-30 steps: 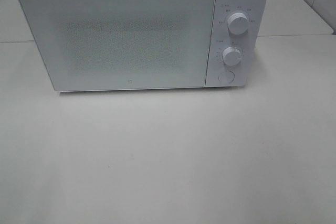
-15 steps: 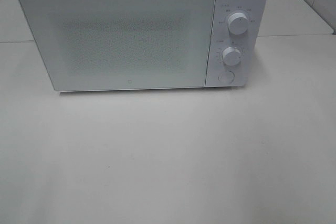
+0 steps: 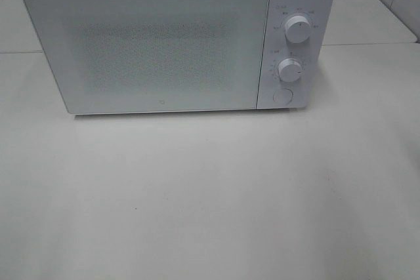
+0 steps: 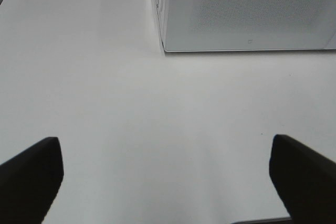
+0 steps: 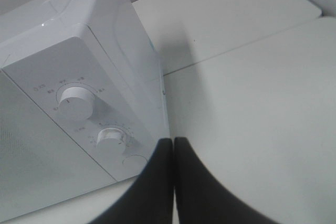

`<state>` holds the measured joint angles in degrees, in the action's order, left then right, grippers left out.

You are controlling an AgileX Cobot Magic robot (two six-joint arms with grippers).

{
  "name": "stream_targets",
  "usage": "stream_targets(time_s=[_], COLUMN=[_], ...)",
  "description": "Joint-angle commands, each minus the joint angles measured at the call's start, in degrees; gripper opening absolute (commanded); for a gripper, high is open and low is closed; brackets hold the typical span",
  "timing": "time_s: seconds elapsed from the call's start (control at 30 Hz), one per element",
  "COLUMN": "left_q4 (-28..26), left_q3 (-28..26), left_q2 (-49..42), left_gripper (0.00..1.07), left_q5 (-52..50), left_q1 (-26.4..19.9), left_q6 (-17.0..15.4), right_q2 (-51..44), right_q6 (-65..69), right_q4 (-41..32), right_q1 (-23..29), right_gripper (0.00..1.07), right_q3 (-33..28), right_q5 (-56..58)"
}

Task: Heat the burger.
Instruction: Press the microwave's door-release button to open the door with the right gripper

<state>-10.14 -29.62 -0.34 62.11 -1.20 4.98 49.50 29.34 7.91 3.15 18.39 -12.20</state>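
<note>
Empty left gripper [image 4: 165,145] wide apart; empty right gripper [image 5: 172,141] tight together, near white microwave [image 3: 164,44]

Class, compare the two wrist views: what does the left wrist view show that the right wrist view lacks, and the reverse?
Only left wrist: the left gripper, open, and the door logo. Only right wrist: the right gripper, shut, the upper knob, the lower knob and a button. Both: the microwave and the table. Neither shows the burger.
</note>
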Motion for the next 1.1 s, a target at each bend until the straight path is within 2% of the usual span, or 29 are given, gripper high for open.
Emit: stream_targets(time_s=[0.03,0.13,0.37,0.77,0.83,0.87,0.93,1.1], left_q4=[-0.34,-0.34,-0.34,-0.34,-0.34,-0.34,-0.34,-0.34], left_q3=[0.06,0.06,0.06,0.06,0.06,0.06,0.06,0.06], left_q2=[-0.29,-0.29,-0.29,-0.29,-0.29,-0.29,-0.29,-0.29], left_gripper=[1.0,1.0,1.0,1.0,1.0,1.0,1.0,1.0], left_q5=[-0.8,-0.8,-0.8,-0.8,-0.8,-0.8,-0.8,-0.8], left_q1=[-0.11,-0.11,-0.11,-0.11,-0.11,-0.11,-0.11,-0.11], left_q6=[-0.17,-0.17,-0.17,-0.17,-0.17,-0.17,-0.17,-0.17], right_q2=[1.83,5.56,11.46,20.68,23.43,23.43,28.3,33.46], right_q6=[8.71,21.49,36.5,49.27,50.76,50.76,50.42,50.36], right_q4=[0.4,0.4,0.46,0.46,-2.64,-2.64,-9.8,-16.73], right_q1=[-0.52,-0.52,-0.34,0.23,3.38,3.38,9.68,14.67], right_gripper=[0.0,0.0,0.0,0.0,0.0,0.0,0.0,0.0], right_q3=[-1.32,-3.27,-5.79,-6.07,-6.02,-6.02,-6.02,-5.9], right_q5=[-4.93,-10.2,-19.65,-26.59,-28.07,-28.07,-31.34,-35.58])
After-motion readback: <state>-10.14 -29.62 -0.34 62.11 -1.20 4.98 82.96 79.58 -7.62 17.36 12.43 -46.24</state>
